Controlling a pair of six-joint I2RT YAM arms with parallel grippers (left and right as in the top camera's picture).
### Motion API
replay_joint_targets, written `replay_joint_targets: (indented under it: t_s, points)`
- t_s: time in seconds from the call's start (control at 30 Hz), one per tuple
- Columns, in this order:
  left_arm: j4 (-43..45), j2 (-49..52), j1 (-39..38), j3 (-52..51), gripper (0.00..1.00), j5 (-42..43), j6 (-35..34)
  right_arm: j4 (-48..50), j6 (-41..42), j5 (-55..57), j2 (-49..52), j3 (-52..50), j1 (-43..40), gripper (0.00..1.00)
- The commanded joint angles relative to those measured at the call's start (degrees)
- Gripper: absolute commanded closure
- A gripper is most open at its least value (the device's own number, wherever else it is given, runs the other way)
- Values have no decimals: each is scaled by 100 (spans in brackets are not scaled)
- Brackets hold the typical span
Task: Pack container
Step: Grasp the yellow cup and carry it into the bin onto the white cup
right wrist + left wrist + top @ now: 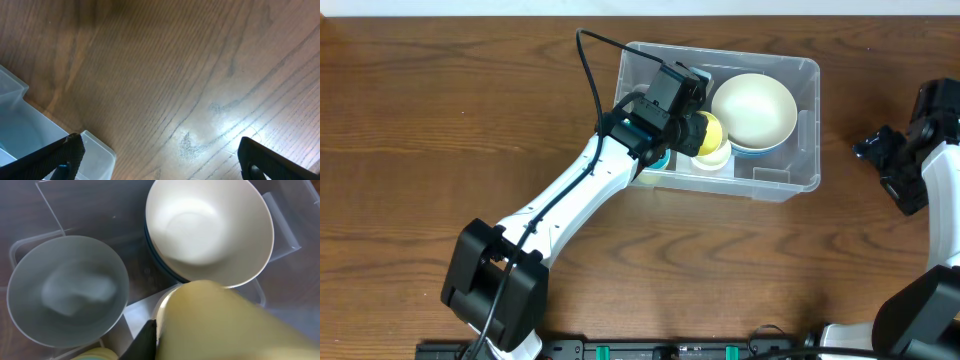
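The clear plastic container (790,182) stands at the table's far middle. My left gripper (692,122) reaches into it and is shut on a yellow cup (709,129), which fills the lower right of the left wrist view (225,325), blurred. Inside the container are a cream bowl (753,108) stacked on a blue bowl (760,150), a grey bowl (65,290) and a pale yellow cup (713,156). The cream bowl also shows in the left wrist view (210,227). My right gripper (882,152) is open and empty over bare table, right of the container.
A teal cup (660,158) sits at the container's near left, partly under my left arm. The container's corner (97,146) shows in the right wrist view beside the right gripper (162,160). Brown wooden table (420,120) lies all around.
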Motion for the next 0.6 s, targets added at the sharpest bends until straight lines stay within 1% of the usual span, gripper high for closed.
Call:
replay_joint_targets:
  t_s: [0.0, 0.13, 0.17, 0.2, 0.5, 0.57]
  points:
    - [9, 59, 11, 35, 83, -70, 74, 4, 76, 44, 0, -15, -20, 1]
    - [9, 59, 11, 35, 83, -70, 74, 4, 76, 44, 0, -15, -20, 1]
    - [7, 59, 11, 35, 78, -70, 74, 4, 76, 44, 0, -15, -20, 1]
    - [9, 59, 11, 35, 77, -70, 74, 2, 76, 44, 0, -15, -20, 1]
    - [7, 59, 11, 35, 76, -68, 72, 4, 76, 44, 0, -15, -20, 1]
    - [9, 57, 11, 35, 62, -70, 74, 4, 76, 44, 0, -15, -20, 1]
